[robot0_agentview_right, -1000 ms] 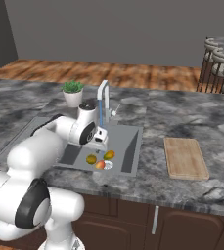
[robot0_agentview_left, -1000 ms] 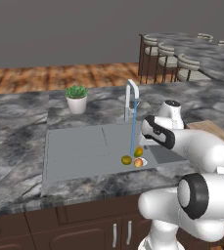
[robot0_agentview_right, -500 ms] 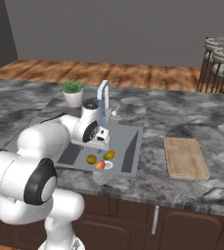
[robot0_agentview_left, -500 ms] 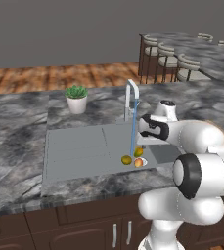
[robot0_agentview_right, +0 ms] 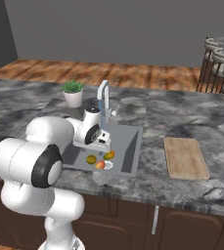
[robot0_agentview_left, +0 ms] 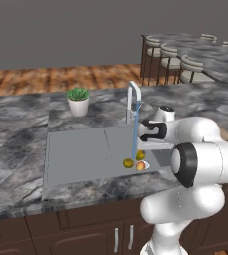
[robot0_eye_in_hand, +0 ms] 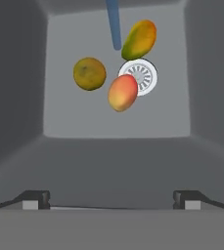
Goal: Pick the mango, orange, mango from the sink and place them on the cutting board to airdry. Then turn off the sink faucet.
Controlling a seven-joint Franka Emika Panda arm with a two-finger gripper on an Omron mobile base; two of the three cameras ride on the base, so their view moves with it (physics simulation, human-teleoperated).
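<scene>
arm: I have it folded forward, hand low | gripper [robot0_eye_in_hand: 111, 197]: pointing down, jaws spread wide | grasp: nothing between fingertips

Red-orange mango [robot0_eye_in_hand: 123, 93] overlaps drain [robot0_eye_in_hand: 142, 76]; pincer [robot0_eye_in_hand: 111, 199] fingertips barely visible.

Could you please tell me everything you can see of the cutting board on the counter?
The cutting board is a flat rectangle of light tan wood with a slightly darker rim. It lies flat on the dark marbled counter, to the right of the sink in the right base view, near the counter's front edge and apart from the basin. Its top is bare: none of the fruit is on it, and nothing touches it but the counter beneath.
</scene>
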